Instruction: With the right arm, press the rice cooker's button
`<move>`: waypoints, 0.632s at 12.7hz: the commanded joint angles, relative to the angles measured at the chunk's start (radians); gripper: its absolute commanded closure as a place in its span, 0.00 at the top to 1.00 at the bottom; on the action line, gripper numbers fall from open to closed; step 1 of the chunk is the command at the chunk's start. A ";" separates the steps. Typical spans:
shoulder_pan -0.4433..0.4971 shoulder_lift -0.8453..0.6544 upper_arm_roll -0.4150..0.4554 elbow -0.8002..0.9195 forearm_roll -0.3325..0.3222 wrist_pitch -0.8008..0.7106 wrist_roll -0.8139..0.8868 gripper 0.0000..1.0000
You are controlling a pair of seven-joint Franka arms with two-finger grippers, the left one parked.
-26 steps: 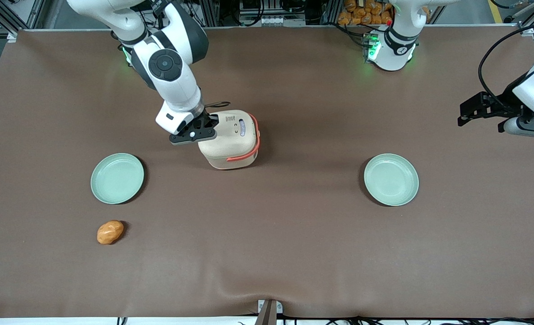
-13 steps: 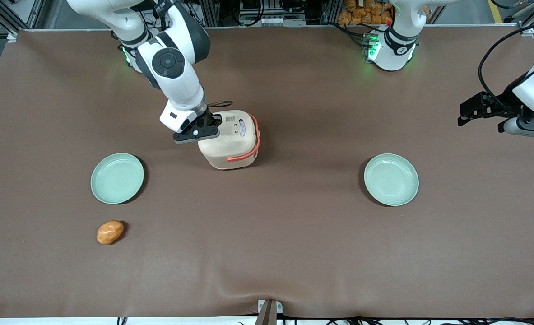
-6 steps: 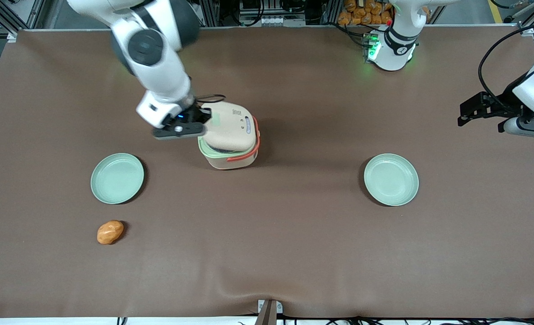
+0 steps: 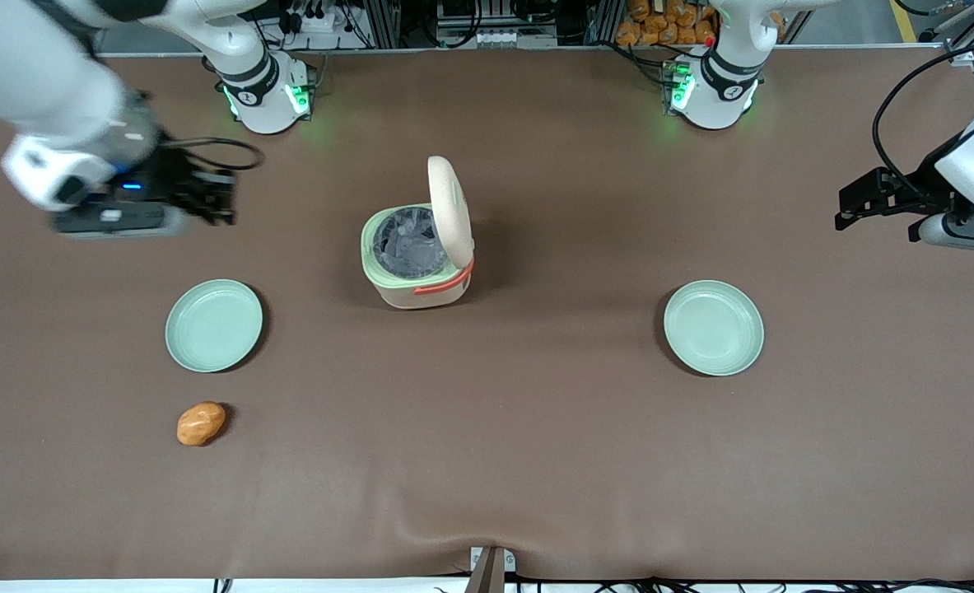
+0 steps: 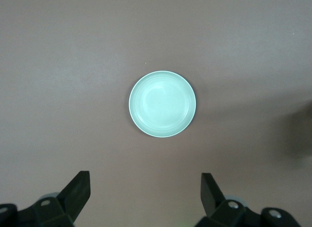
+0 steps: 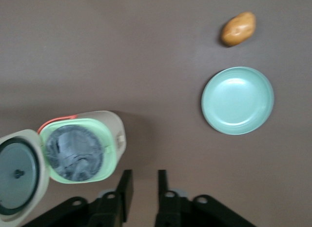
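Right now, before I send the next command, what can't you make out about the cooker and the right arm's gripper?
- Small cream rice cooker: its button face is turned away in the front view; in the right wrist view only a small tab shows.
- Grey crinkled contents: unidentifiable in either view.
- Black two-finger gripper: motion-blurred in the front view, toward the working arm's end of the table, fingertips indistinct.
- Gripper fingers: tips apart, bases cut off by the frame edge.

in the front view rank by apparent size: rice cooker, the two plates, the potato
1. rice cooker, lid up
2. the two plates, alike, no ranking
3. potato
The gripper is off toward the working arm's end.
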 commanded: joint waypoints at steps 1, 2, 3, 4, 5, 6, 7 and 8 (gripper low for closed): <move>-0.026 -0.030 -0.062 0.007 0.007 -0.029 -0.081 1.00; -0.031 -0.038 -0.095 0.006 -0.009 -0.029 -0.128 1.00; -0.031 -0.040 -0.125 0.006 -0.036 -0.029 -0.186 1.00; -0.031 -0.041 -0.155 0.006 -0.059 -0.029 -0.254 1.00; -0.032 -0.050 -0.187 0.000 -0.061 -0.029 -0.309 1.00; -0.040 -0.053 -0.201 -0.003 -0.061 -0.029 -0.323 1.00; -0.041 -0.055 -0.202 -0.002 -0.061 -0.029 -0.325 1.00; -0.041 -0.057 -0.202 0.000 -0.061 -0.029 -0.325 1.00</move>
